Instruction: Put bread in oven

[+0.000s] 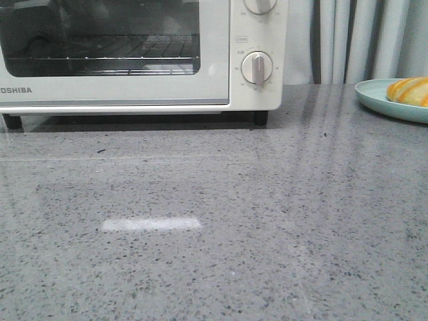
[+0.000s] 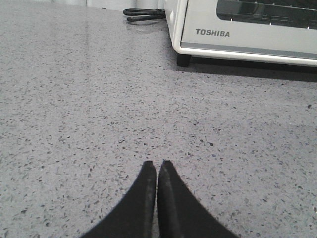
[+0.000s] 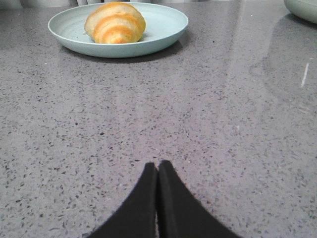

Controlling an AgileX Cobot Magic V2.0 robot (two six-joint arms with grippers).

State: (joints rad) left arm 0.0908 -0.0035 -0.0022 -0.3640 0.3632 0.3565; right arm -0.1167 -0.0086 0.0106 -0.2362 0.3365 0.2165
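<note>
Nothing of the task looks done yet, judging from how things lie. The grey speckled stone countertop [image 1: 221,221] carries everything. The cream-white Toshiba toaster oven [image 1: 134,87] with its glass-window door stands ahead of the left gripper [image 2: 157,166] and off to its right, well apart from it; its door appears closed, the metal wire rack [image 1: 100,57] inside showing bare through the glass. The pale green round plate [image 3: 163,27] sits ahead of the right gripper [image 3: 157,166] and slightly to its left, well apart, and the golden-orange croissant-shaped bread [image 3: 115,23] with cream stripes lies on it, untouched.

Both grippers are clenched on nothing, black fingertips pressed together just above the bare stone. What is left, as I judge it: open the oven door, pick the bread off the plate, set it on the rack, and probably close the door.

Much is cut off. The front view crops the oven's top and left end, shows only part of its upper round silver-white dial [image 1: 259,5], and catches only the edge of plate and bread. Neither arm shows there. A black cord [image 2: 143,14] lies behind the oven's corner; its ends are hidden. A second pale dish rim [image 3: 302,9] is barely in the right wrist view.
</note>
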